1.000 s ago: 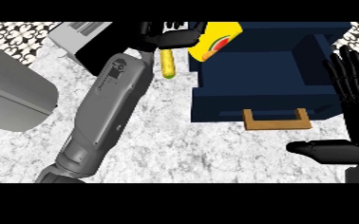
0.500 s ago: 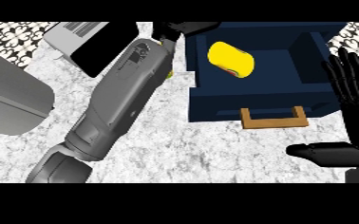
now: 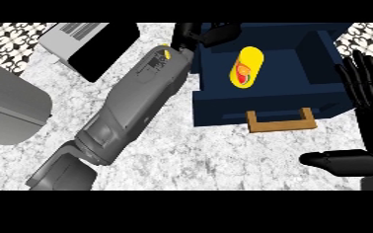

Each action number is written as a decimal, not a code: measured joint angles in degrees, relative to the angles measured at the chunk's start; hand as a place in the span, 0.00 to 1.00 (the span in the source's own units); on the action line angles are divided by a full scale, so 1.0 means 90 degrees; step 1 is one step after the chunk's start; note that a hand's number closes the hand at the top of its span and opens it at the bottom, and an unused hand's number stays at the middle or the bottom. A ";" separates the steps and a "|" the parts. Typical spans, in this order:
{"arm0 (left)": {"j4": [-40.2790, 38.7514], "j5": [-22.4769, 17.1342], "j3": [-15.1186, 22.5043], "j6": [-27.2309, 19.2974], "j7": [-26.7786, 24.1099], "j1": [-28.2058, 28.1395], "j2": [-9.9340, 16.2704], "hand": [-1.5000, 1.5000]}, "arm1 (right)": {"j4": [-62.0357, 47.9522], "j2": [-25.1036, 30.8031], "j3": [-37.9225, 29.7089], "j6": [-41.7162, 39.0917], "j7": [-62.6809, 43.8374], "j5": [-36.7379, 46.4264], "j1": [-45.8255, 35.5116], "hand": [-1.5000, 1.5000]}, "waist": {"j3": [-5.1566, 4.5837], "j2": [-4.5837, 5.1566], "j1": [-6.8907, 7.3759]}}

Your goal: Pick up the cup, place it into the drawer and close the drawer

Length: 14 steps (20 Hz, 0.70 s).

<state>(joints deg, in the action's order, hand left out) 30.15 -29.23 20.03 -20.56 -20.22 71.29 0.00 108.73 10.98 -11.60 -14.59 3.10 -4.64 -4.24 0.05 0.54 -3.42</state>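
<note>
Grey box at desk left edge, toaster at far-left corner. Left hand hangs over drawer's far-left rim, fingers relaxed, holding nothing. Cup lies on its side inside the open drawer, just right of and nearer than those fingers, long axis running far-to-near. Placing looks done; closing is left. Handle faces the near edge, nearer to the right hand, resting open at the right edge, fingers straight.
</note>
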 measured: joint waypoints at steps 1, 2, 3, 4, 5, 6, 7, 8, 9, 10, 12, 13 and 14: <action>-0.0091 -0.0048 0.0131 -0.0051 -0.0017 0.0001 0.0000 1.00 | -0.0015 -0.0003 0.0020 0.0005 0.0004 0.0020 -0.0045 0.00 | 0.0001 0.0006 -0.0009; -0.0170 -0.0088 0.0269 -0.0102 -0.0019 0.0007 0.0001 1.00 | -0.0043 -0.0006 0.0043 0.0006 0.0023 0.0062 -0.0044 0.00 | 0.0000 0.0011 -0.0020; -0.0213 -0.0124 0.0426 -0.0151 0.0062 0.0039 0.0000 1.00 | -0.0112 0.0005 0.0047 0.0017 0.0010 0.0083 -0.0118 0.00 | 0.0001 0.0014 -0.0021; -0.0312 -0.0136 0.0537 -0.0146 0.0082 0.0080 0.0001 1.00 | -0.0105 -0.0043 0.0113 0.0049 0.0016 0.0140 -0.0132 0.00 | 0.0001 0.0021 -0.0030; -0.0395 -0.0166 0.0651 -0.0154 0.0121 0.0131 0.0001 0.00 | -0.0148 -0.0014 0.0103 0.0047 -0.0031 0.0127 -0.0226 0.00 | 0.0002 0.0031 -0.0053; -0.0449 -0.0205 0.0766 -0.0155 0.0135 0.0127 0.0001 0.00 | -0.0163 -0.0037 0.0134 0.0066 -0.0037 0.0156 -0.0241 0.00 | 0.0001 0.0034 -0.0061; -0.0432 -0.0238 0.0902 -0.0149 0.0216 0.0094 0.0000 0.00 | -0.0194 0.0008 0.0063 0.0052 -0.0071 0.0102 -0.0274 0.00 | 0.0001 0.0028 -0.0048; -0.0470 -0.0275 0.1020 -0.0170 0.0253 0.0108 0.0002 0.00 | -0.0185 0.0025 0.0054 0.0037 -0.0099 0.0072 -0.0306 0.00 | 0.0002 0.0033 -0.0072; -0.0521 -0.0307 0.1127 -0.0181 0.0312 0.0154 0.0002 0.00 | -0.0204 0.0010 0.0071 0.0040 -0.0082 0.0076 -0.0336 0.00 | 0.0002 0.0040 -0.0095; -0.0543 -0.0320 0.1260 -0.0234 0.0400 0.0163 0.0001 0.00 | -0.0215 0.0025 0.0043 0.0012 -0.0037 0.0049 -0.0318 0.00 | 0.0002 0.0040 -0.0105; -0.0655 -0.0315 0.1509 -0.0300 0.0460 0.0141 0.0002 0.00 | -0.0195 -0.0025 0.0111 0.0048 -0.0051 0.0091 -0.0357 0.00 | 0.0003 0.0055 -0.0151; -0.0596 -0.0335 0.1651 -0.0381 0.0544 0.0122 0.0000 0.00 | -0.0218 -0.0003 0.0087 0.0014 -0.0050 0.0049 -0.0362 0.00 | 0.0003 0.0051 -0.0147; -0.0572 -0.0351 0.1777 -0.0484 0.0586 0.0097 0.0001 0.00 | -0.0205 0.0014 0.0068 -0.0022 -0.0012 0.0028 -0.0316 0.00 | 0.0003 0.0050 -0.0162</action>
<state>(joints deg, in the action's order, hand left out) 25.00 -32.38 36.02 -24.91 -14.94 72.16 0.01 106.89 11.11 -10.99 -14.79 3.00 -4.39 -7.08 0.08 0.99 -4.87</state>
